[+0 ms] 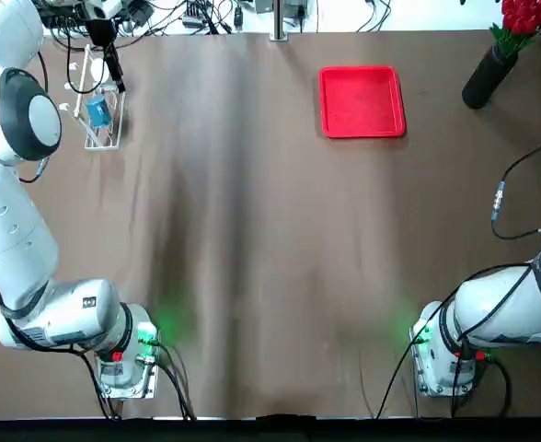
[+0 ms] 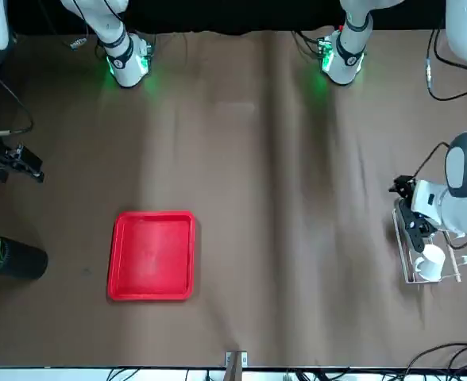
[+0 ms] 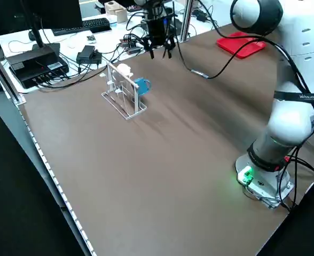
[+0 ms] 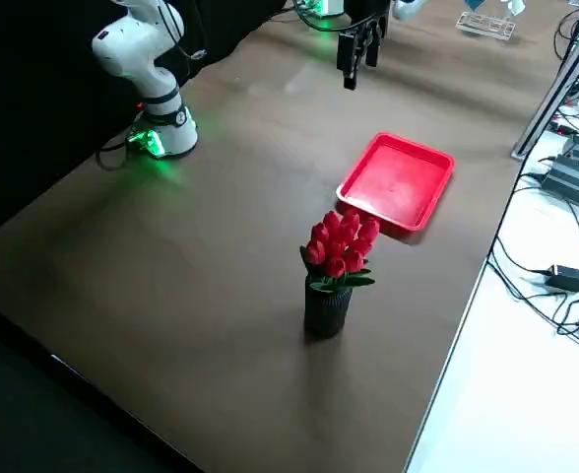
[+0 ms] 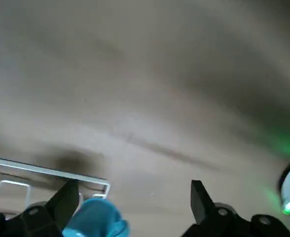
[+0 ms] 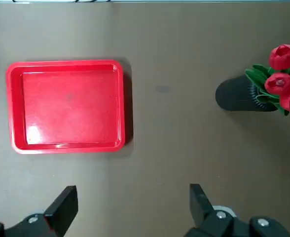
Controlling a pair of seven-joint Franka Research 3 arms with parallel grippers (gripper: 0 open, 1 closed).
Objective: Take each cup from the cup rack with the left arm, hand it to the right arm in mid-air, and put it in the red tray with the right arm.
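The left arm's black two-finger gripper (image 5: 135, 202), spread wide and holding nothing, hangs above the silvery wire rack (image 3: 126, 96), presumably to straddle the small blue mug (image 3: 142, 85) hung there beside the white mug (image 2: 430, 263).

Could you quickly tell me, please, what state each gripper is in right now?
Left gripper: open, holding nothing, above the cup rack.
Right gripper: open and empty, over the table near the red tray.
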